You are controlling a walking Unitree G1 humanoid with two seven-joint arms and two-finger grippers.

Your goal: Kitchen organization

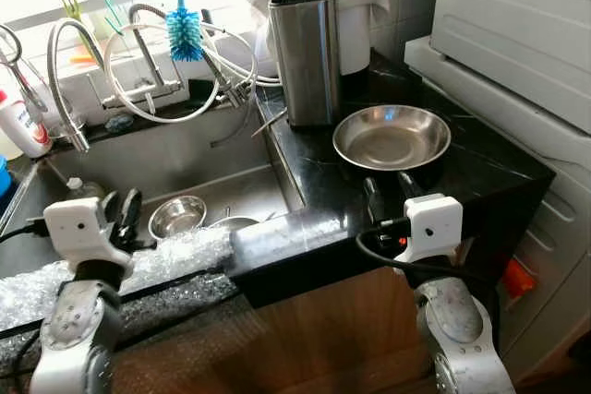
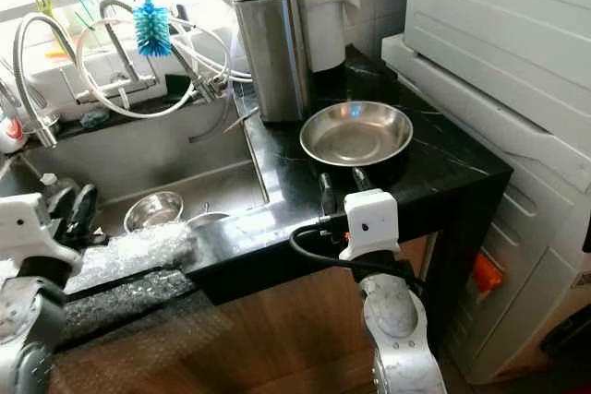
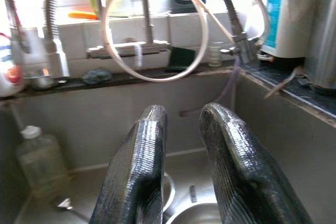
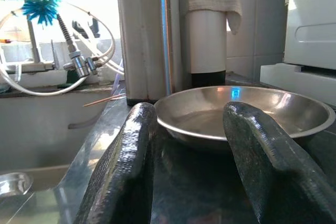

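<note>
Right gripper (image 1: 389,193) is positioned over the near edge of the black countertop (image 1: 480,159), its two black fingers parted with nothing between them, pointing at the steel bowl (image 1: 391,137). In the right wrist view the fingers (image 4: 262,156) frame the bowl's near rim without touching it. The bowl sits upright on the countertop, just to the right of the steel knife block (image 1: 305,53), whose slots hold black-handled knives.

Left gripper (image 1: 125,214) hovers above the front edge of the sink (image 1: 175,159), fingers slightly apart and holding nothing (the gap is narrow in the left wrist view). Below it, inside the sink, lies a small steel bowl (image 1: 177,215), with a second rim partly visible beside it. A plastic bottle (image 3: 39,163) stands in the sink's far corner.

Behind the sink, a blue bottle brush (image 1: 185,32) hangs bristles down beside the tap (image 1: 148,53), and looped white hoses (image 1: 166,80) run around the tap. A white appliance (image 1: 517,34) borders the countertop on the robot's right.
</note>
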